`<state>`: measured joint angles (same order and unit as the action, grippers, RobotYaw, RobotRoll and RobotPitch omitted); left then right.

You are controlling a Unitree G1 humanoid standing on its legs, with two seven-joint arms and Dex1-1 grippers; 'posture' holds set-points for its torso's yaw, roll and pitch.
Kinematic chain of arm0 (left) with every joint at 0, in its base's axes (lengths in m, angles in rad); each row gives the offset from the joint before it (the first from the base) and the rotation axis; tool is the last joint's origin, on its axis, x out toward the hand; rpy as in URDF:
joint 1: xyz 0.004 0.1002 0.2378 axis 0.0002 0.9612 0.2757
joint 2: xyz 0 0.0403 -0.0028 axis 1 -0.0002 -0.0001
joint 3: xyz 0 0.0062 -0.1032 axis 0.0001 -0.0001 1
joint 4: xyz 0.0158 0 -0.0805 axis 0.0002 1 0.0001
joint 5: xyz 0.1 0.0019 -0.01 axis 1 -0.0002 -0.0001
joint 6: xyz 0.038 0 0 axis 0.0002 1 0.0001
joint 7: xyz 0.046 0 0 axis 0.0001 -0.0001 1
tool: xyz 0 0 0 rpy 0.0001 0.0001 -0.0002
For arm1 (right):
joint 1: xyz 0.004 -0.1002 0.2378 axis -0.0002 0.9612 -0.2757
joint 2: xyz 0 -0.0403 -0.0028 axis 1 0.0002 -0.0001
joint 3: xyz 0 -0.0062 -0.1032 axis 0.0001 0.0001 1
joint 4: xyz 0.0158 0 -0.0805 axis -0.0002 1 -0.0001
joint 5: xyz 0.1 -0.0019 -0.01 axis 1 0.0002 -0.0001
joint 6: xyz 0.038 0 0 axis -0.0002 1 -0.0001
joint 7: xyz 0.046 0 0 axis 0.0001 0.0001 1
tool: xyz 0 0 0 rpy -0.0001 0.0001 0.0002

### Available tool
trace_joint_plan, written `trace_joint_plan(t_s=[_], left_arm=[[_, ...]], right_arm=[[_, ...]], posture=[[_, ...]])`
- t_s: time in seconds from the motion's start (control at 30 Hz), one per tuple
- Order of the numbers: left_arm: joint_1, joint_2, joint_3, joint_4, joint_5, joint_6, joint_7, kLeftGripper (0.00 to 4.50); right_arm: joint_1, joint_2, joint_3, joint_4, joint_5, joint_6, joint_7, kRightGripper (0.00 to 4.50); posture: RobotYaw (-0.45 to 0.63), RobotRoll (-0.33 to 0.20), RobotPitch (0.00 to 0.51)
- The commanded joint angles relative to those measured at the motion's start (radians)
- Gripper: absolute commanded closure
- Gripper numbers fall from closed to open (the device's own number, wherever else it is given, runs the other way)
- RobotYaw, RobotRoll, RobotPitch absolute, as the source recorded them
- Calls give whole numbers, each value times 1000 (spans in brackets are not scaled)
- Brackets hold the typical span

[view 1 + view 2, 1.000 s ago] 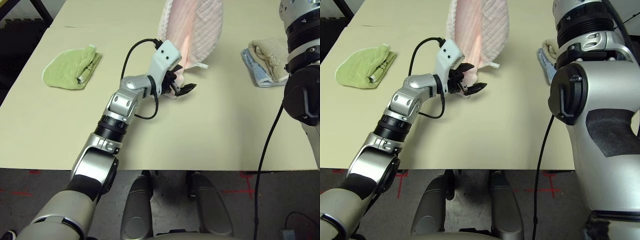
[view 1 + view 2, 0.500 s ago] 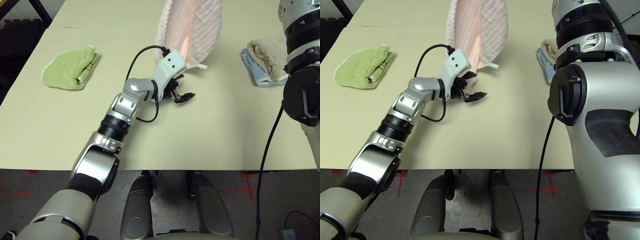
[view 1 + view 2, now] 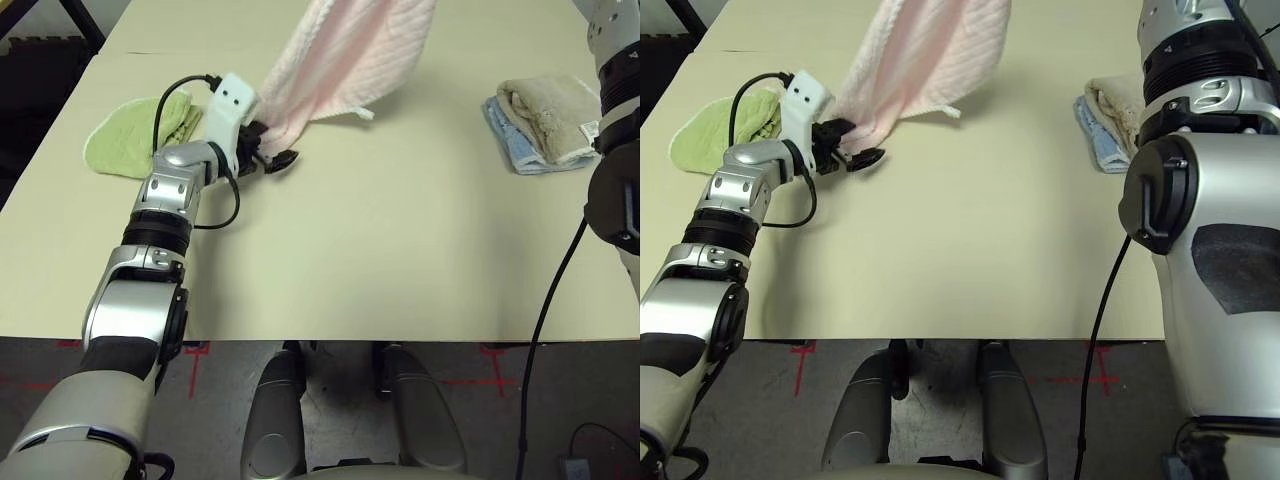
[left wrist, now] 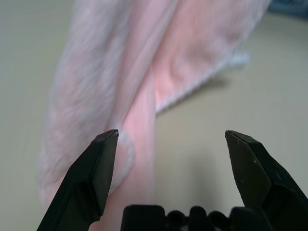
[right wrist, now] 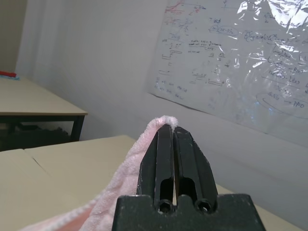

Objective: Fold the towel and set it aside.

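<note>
Left gripper (image 3: 268, 158), jaws spread wide at upper left of the frame, seems to brush the towel (image 3: 345, 60)'s low corner without gripping it. Hanging at top center, that towel is pinched by the right gripper (image 5: 172, 132), likely stretched for folding.

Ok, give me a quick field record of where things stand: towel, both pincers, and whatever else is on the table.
towel: pale pink, hanging above the table, lower end drawn toward the left pincer
right pincer: shut on the towel's edge, held high
left pincer: fingers spread wide, towel's lower end between them, not clamped
lime-green cloth: lying on table, far left
beige and blue towels: stacked, far right
fold: not yet made
</note>
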<state>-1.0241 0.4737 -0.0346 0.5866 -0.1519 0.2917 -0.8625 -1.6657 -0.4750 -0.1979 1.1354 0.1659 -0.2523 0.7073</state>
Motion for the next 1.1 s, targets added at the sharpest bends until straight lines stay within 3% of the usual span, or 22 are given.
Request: trace_joint_plan(t_s=[0.03, 0.27, 0.63, 0.8, 0.97, 1.1], left_arm=[[39, -19, 12, -75, -20, 54, 20, 0], [58, -65, -7, -54, 20, 32, 87, 0], [-30, -76, -40, 275, 195, -186, 314, 0], [-72, -82, -11, 312, 172, -239, 306, 0], [-66, -96, 13, 231, 95, -156, 174, 0], [-75, -85, -1, 244, 125, -159, 179, 0]], right_arm=[[12, -9, -14, -32, 18, 7, 16, 4457], [30, -10, -17, -51, 27, 27, 30, 4457], [55, -1, -26, -65, 40, 79, 15, 4457], [72, 0, -22, -81, 42, 88, 15, 4457], [84, 2, -19, -93, 43, 95, 14, 4457], [84, 8, -19, -99, 45, 99, 13, 4457]], posture=[[14, 0, 248], [13, 0, 241], [3, 0, 250], [0, 0, 252], [1, 0, 253], [2, 0, 253]])
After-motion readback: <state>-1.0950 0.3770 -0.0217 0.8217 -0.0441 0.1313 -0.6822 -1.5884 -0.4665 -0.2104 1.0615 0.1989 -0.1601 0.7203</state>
